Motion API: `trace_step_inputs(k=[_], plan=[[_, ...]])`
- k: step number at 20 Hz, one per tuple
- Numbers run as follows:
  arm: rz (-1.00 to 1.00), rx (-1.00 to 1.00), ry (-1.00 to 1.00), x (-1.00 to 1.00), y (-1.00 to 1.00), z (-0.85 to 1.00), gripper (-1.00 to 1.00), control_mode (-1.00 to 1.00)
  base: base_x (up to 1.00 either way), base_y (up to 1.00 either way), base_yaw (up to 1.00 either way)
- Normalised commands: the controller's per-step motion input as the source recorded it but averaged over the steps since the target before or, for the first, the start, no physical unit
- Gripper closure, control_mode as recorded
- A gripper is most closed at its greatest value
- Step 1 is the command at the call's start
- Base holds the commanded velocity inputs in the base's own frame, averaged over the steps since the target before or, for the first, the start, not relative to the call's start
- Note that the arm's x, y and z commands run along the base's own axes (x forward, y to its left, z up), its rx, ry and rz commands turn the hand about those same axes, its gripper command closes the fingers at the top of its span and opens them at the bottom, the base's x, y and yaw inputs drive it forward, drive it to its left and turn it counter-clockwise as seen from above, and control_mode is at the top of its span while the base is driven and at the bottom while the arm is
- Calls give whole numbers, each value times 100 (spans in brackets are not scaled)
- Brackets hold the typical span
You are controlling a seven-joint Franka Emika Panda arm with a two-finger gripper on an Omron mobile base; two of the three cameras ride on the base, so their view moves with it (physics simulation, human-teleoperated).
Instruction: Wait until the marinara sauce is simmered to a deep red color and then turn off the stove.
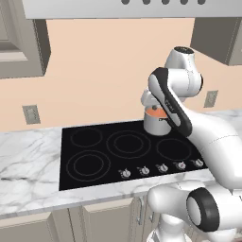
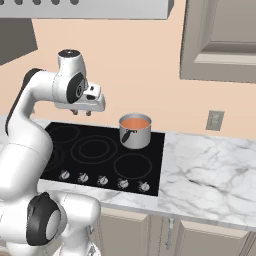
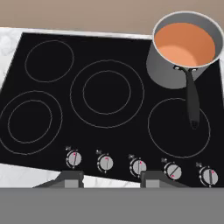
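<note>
— Gripper (image 2: pixel 82 113) first: what is it doing?
— Hanging in the air above the stove (image 1: pixel 94 158), fingers pointing down and spread apart, nothing between them. In the hand view its tips (image 3: pixel 70 178) sit at the bottom edge, over the knob row.
— And the stove itself?
— A wide black glass cooktop set in the marble counter (image 2: pixel 210 165), five thin ring burners.
— Where is the sauce?
— On the far right burner stands a steel saucepan (image 3: pixel 175 65), its dark handle (image 3: pixel 192 103) pointing toward the front. The marinara sauce (image 3: pixel 185 43) inside is a smooth pale orange.
— The knobs (image 3: pixel 139 166)?
— Five small silver ones along the front edge, each with a red mark.
</note>
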Motion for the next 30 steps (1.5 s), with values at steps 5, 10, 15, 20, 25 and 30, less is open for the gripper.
trace_step_inputs(k=[5, 10, 15, 20, 25, 30], plan=[[0, 11, -10, -40, -39, -16, -100, -100, 0, 0, 0], [0, -1, 0, 0, -1, 0, -100, -100, 0, 0, 0], [0, 0, 0, 0, 0, 0, -100, -100, 0, 0, 0], [0, 0, 0, 0, 0, 0, -100, -100, 0, 0, 0], [0, 0, 0, 0, 0, 0, -100, -100, 0, 0, 0], [0, 0, 0, 0, 0, 0, -100, -100, 0, 0, 0]])
